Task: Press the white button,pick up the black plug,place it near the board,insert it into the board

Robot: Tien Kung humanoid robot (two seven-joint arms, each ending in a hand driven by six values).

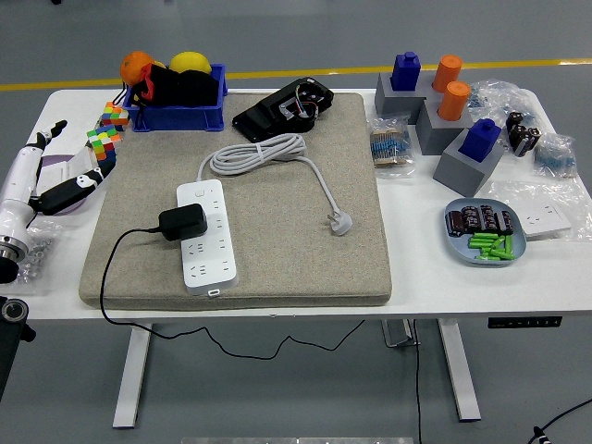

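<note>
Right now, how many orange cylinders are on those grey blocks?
2: one orange cylinder at the back right, the other just in front of it on a lower grey block. None seem hidden.

Left hand (46,180): white shell over palm and back, slim black fingers. Wrist: silver-grey metal cylinder below the shell. Forearm: black housing with round metal fastener at lower left edge.

A smooth white plastic power strip (205,236) lay on a rough, matt beige cloth mat (277,222). The black plug (182,222) looked matt plastic.
</note>
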